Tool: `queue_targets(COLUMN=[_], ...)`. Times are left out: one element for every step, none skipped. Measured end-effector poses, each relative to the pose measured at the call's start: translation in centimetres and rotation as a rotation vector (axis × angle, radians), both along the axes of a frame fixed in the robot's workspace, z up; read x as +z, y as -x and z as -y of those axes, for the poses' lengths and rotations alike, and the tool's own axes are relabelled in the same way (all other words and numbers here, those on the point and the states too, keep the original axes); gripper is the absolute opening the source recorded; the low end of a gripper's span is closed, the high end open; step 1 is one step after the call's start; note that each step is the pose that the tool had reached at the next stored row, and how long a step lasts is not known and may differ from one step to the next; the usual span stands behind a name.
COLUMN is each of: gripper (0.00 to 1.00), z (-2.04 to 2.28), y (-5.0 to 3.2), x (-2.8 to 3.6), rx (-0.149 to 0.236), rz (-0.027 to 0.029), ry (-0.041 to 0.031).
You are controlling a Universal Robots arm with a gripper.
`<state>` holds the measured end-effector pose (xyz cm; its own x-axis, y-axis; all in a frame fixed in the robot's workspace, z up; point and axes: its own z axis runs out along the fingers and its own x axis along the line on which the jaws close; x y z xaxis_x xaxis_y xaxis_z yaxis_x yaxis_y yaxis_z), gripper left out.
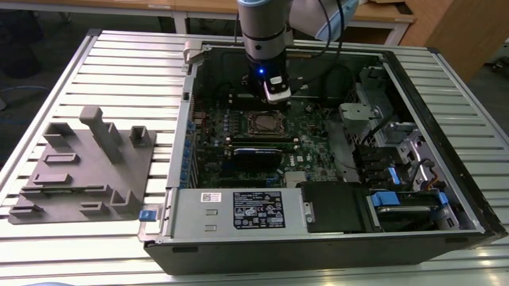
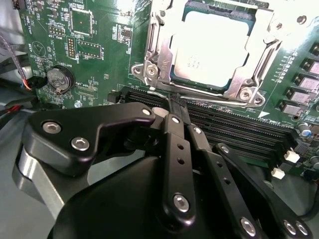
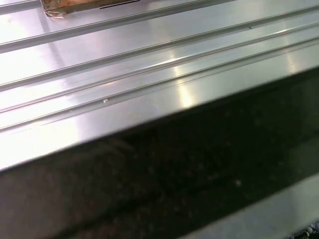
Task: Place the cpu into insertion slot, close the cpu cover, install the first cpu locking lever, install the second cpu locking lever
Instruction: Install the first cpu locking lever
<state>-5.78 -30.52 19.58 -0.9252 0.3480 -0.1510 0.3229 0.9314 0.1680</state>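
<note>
Where the cpu (image 2: pixel 209 47) lies, seated in the insertion slot (image 1: pixel 263 123) with the cpu cover (image 2: pixel 158 45) framing it, is mid-board inside the case (image 1: pixel 318 256) on the desk (image 1: pixel 119 65); the tool (image 2: pixel 175 103), pinched narrow with nothing seen between its fingers, hangs just beside the cover's edge, tips toward it.

Grooved metal table surface (image 3: pixel 149 55), bright reflections. Dark band (image 3: pixel 174 169) runs alongside it, poss. a case wall. Brownish obj. (image 3: pixel 75 5) partly cut off, unidentified.
</note>
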Motion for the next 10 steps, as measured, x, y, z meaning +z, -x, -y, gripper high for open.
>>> queue_targets(gripper=[0.11,0.11,0.11,0.11,0.11,0.11,0.11,0.11,0.11,0.11], z=[0.05,0.12,0.20,0.26,0.31,0.35,0.39,0.42,0.42,0.42], y=[0.00,0.00,0.00,0.00,0.00,0.00,0.00,0.00,0.00,0.00], x=[0.00,0.00,0.00,0.01,0.00,0.00,0.00,0.00,0.00,0.00], rx=[0.000,0.000,0.000,0.000,0.000,0.000,0.000,0.000,0.000,0.000], rz=[-0.0001,-0.0001,-0.0001,-0.0002,-0.0001,0.0000,0.0000,0.0001,-0.0001,0.0000], ry=[0.0006,0.0013,0.0020,0.0029,0.0034,0.0045,0.0057,0.0068,0.0072,0.0072])
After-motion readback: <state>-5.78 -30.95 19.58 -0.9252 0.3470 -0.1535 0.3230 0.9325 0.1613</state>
